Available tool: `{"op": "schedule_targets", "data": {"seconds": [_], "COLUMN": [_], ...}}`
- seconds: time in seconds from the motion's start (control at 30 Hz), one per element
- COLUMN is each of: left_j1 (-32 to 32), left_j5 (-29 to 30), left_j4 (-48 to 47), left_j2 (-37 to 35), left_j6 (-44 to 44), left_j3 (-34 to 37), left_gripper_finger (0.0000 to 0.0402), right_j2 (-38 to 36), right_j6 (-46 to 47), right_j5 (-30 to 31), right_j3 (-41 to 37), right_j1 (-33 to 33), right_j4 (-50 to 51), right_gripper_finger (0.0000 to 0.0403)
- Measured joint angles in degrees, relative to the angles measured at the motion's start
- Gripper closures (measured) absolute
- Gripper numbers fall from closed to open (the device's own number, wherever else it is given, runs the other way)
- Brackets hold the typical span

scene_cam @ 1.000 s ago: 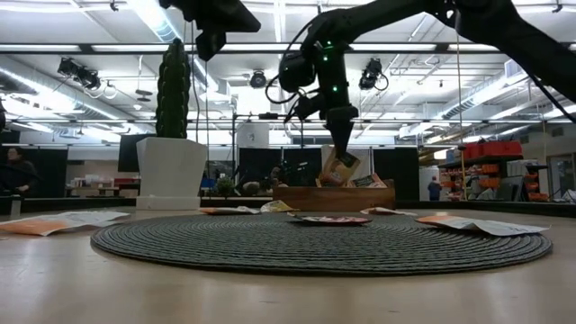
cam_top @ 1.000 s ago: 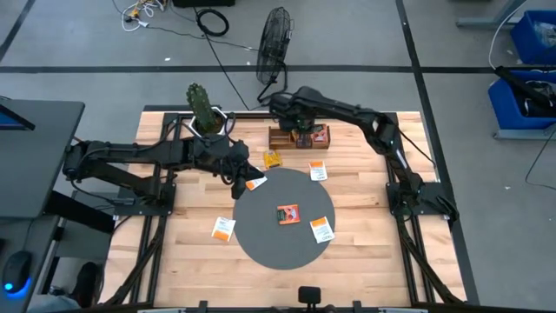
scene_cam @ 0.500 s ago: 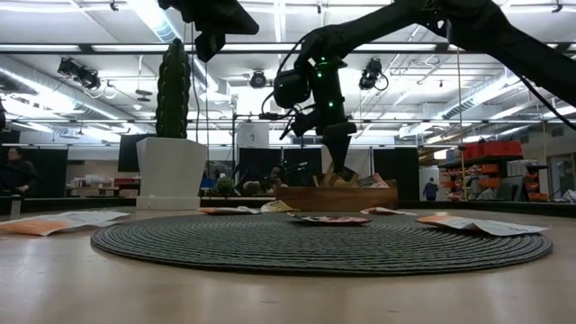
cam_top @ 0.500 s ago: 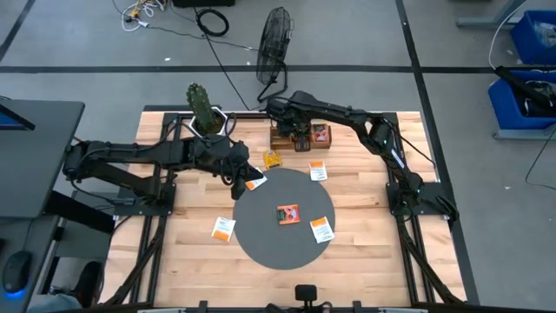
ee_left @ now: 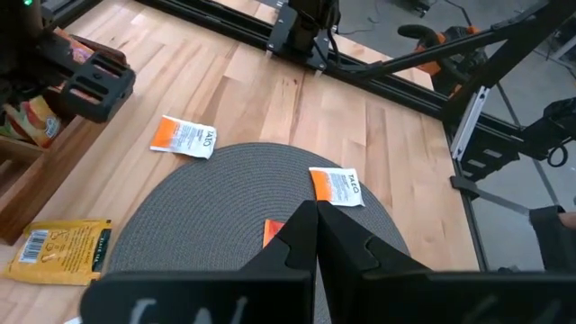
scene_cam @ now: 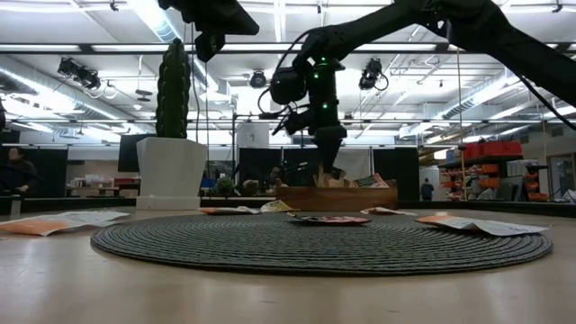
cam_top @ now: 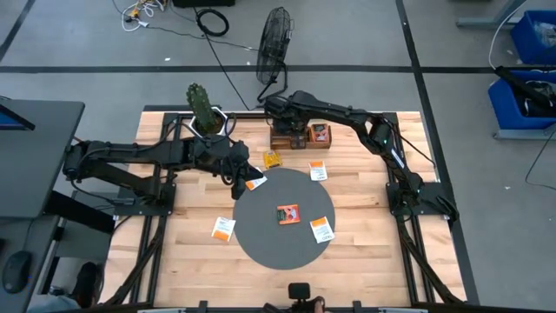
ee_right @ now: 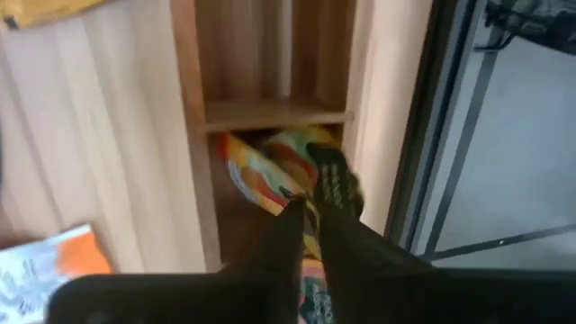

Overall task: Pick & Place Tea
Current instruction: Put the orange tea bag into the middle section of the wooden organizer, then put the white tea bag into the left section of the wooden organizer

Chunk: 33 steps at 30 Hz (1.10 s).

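While the left hand [cam_top: 236,178] hung shut over the upper-left rim of the mat [cam_top: 261,239], the right hand [cam_top: 294,132] reached down into the tray [cam_top: 280,141] at the upper middle of the high view. Its fingers [ee_right: 286,236] stood close together against a colourful sachet [ee_right: 261,175] lying in a tray compartment; whether they gripped it could not be told.

The worktop [cam_top: 182,252] was pale wooden planking framed by dark rails. On the round grey woven mat lay one red-orange sachet [cam_top: 287,214] at centre, a white one [cam_top: 322,230] at lower right, another [cam_top: 318,170] at the upper edge. A white sachet [cam_top: 223,228] lay on bare wood at lower left, and a yellow packet [cam_top: 273,159] just below the tray. A potted cactus [cam_top: 202,109] stood at the upper left corner.

Beyond, the floor was grey, with a fan [cam_top: 275,35], cables and blue bins [cam_top: 532,39]. The low view showed a broad hall with ceiling strip lights.
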<state>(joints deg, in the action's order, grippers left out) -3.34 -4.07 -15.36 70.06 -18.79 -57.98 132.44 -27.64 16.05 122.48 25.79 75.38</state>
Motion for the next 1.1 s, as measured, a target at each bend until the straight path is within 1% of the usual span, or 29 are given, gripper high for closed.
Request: {"op": "schedule_targets", "data": {"seconds": [0.17,0.4,0.57,0.67,0.87,1.0,1.1], "left_j1": [0.0,0.0,0.0,0.0,0.0,0.3,1.1], "left_j5": [0.0,0.0,0.1,0.7,1.1,0.2,-3.7], "left_j4": [0.0,0.0,-1.7,-3.1,-5.2,-10.6,-17.4], "left_j2": [0.0,0.0,0.0,0.0,0.0,0.0,0.0], "left_j6": [0.0,0.0,0.0,-0.1,0.0,-0.1,-1.2], "left_j3": [0.0,0.0,0.0,-0.1,-0.1,-0.1,-0.1], "left_gripper_finger": [0.0390,0.0390,0.0390,0.0390,0.0390,0.0389,0.0388], "right_j2": [0.0,-0.2,-3.8,-7.5,-18.1,-24.9,-28.7], "right_j6": [0.9,6.7,10.8,13.8,23.4,28.9,32.3], "right_j5": [0.0,0.0,-0.8,-2.4,-9.1,-9.2,-7.8], "right_j3": [0.0,0.0,-0.1,-0.1,-0.1,-0.1,0.0], "right_j1": [0.0,0.5,0.5,0.4,-0.7,-3.9,-7.1], "right_j4": [-0.6,-0.3,0.5,-0.4,-2.2,-3.6,-4.1], "right_gripper_finger": [0.0311,0.0249,0.0222,0.0216,0.0222,0.0231,0.0237]}}
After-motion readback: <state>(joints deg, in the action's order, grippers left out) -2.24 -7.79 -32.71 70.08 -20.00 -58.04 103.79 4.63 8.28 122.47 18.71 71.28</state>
